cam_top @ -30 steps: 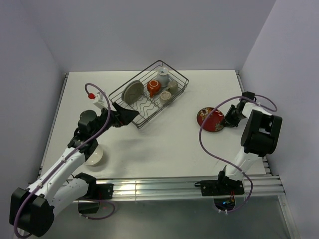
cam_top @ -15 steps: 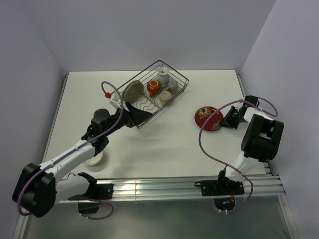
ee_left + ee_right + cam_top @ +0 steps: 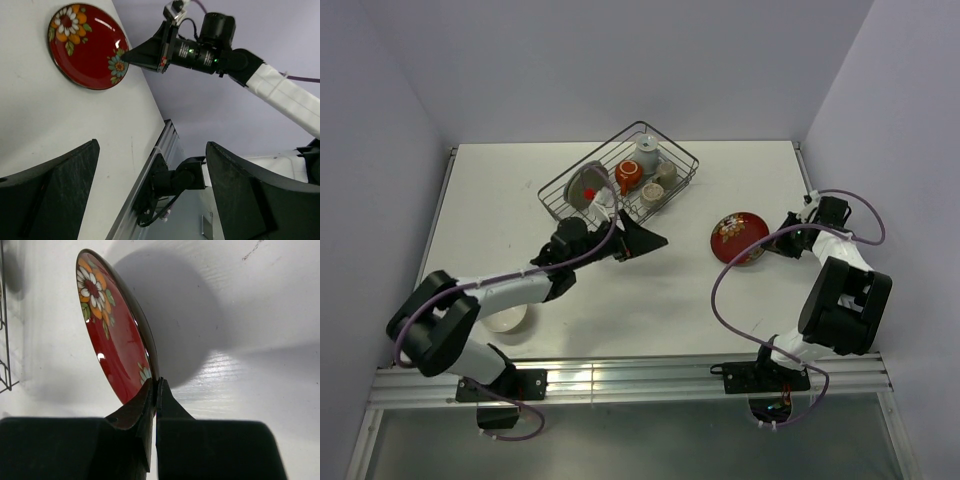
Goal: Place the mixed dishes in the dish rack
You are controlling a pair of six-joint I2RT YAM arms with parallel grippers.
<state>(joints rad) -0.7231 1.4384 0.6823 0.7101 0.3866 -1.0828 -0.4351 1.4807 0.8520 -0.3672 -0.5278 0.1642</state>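
Observation:
The red floral plate (image 3: pixel 737 236) stands tilted on the table to the right of the dish rack (image 3: pixel 672 183), its raised rim pinched by my right gripper (image 3: pixel 766 246), which is shut on it. The right wrist view shows both fingertips meeting on the plate's (image 3: pixel 116 340) edge at the right gripper (image 3: pixel 158 384). My left gripper (image 3: pixel 658 240) hangs open and empty in front of the rack, pointing at the plate (image 3: pixel 85 45). In the rack stand an olive-grey plate (image 3: pixel 584 186), an orange-red mug (image 3: pixel 628 177) and small cups (image 3: pixel 647 155). A cream bowl (image 3: pixel 506 318) sits near the table's front left.
The left wrist view looks across the table to the right gripper (image 3: pixel 126 56) and the right arm's base at the table's metal front rail (image 3: pixel 150 180). Purple walls close in the table at the back and both sides.
My left arm swung right, from the rack's left corner across its front. My right gripper closed on the plate's rim, and the plate tipped up and shifted slightly left.

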